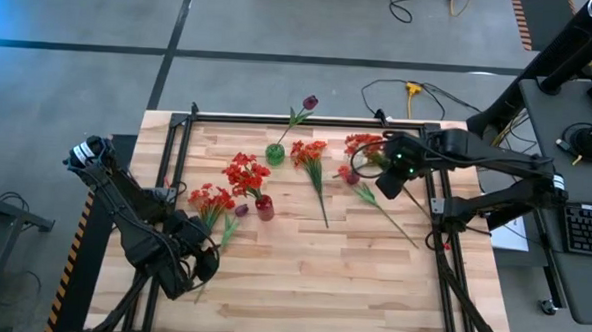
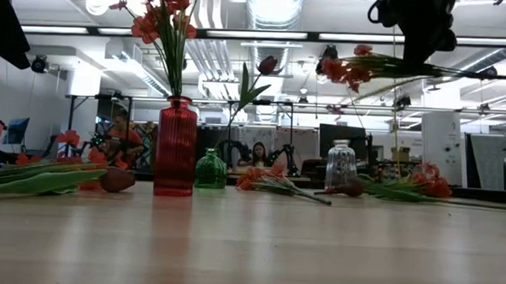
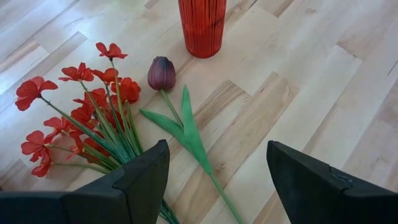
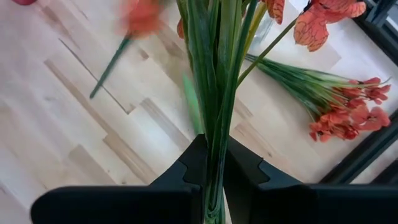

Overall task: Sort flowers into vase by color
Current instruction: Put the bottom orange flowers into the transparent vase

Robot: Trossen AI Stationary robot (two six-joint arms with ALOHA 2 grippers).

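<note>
— Green stems [image 4: 217, 93] fill the right wrist view, pinched tight between the right gripper [image 4: 212, 168] fingers. What does the overhead add?

— That the right gripper [image 1: 392, 180] hangs near the table's [image 1: 301, 276] far right, holding an orange-red bunch [image 2: 346, 67] in the air; the low view shows it lifted above the clear vase [image 2: 341, 165].

— And the left gripper [image 3: 214, 177]?

— Spread wide above a purple tulip [image 3: 161, 73] and a red bunch [image 3: 81, 112], near the red vase [image 3: 202, 25]. Only the overhead shows the green vase [image 1: 275, 153] holding a tulip.

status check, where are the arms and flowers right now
Right end effector shut on orange flower stem, lifted off table. Left end effector open over purple tulip. Nothing blocking.
</note>
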